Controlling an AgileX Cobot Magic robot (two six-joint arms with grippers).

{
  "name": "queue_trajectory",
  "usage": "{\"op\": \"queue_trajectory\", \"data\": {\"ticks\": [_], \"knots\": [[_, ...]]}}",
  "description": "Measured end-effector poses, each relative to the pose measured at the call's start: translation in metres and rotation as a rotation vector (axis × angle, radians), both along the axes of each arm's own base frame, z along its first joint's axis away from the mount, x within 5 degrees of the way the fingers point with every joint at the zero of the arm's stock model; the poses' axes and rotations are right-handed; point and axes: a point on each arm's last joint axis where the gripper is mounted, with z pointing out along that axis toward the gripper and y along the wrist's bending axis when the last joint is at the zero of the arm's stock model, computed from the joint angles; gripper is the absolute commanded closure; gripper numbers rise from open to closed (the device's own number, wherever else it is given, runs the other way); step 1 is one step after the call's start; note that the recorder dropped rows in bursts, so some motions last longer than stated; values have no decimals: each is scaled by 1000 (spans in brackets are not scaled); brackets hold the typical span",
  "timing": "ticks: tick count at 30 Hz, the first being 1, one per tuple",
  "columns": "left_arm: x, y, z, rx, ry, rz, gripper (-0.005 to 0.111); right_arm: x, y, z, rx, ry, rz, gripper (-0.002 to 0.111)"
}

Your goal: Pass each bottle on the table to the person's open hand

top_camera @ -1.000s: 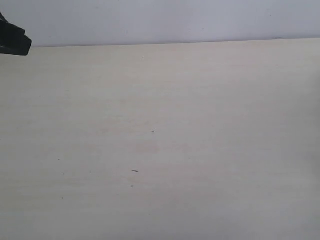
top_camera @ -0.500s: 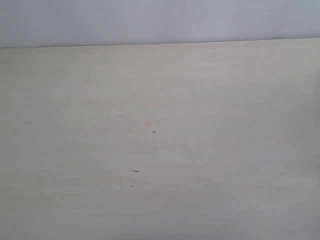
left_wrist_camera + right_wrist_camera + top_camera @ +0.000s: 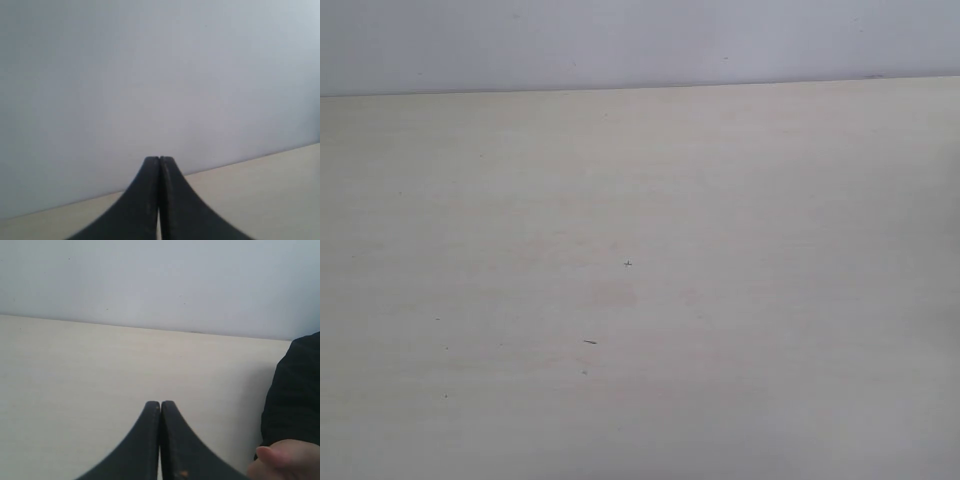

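Table (image 3: 740, 200) of pale beige wood grain under a plain grey-white wall (image 3: 640, 40).
Its surface fills the exterior view from the bottom edge up to a straight back edge near the top, with a few tiny dark specks (image 3: 628, 263) left of centre. The left gripper (image 3: 159, 159) and right gripper (image 3: 160, 403) each have jaws pressed together on nothing; near the right one are a person's hand (image 3: 282, 460) and dark sleeve (image 3: 295, 390).

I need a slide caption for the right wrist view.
Right gripper, jaws shut and empty, over beige table; a person's hand and dark sleeve nearby.
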Motion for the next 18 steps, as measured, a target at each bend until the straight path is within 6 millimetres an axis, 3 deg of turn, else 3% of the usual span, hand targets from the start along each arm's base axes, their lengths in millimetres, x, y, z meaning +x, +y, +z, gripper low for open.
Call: {"op": "queue_trajectory", "data": {"ticks": [9, 18], "knots": [[22, -11, -31, -14, 46, 149, 107, 0, 0, 0, 0, 0, 0, 107], [43, -17, -63, -38, 166, 134, 107, 0, 0, 0, 0, 0, 0, 107]]}}
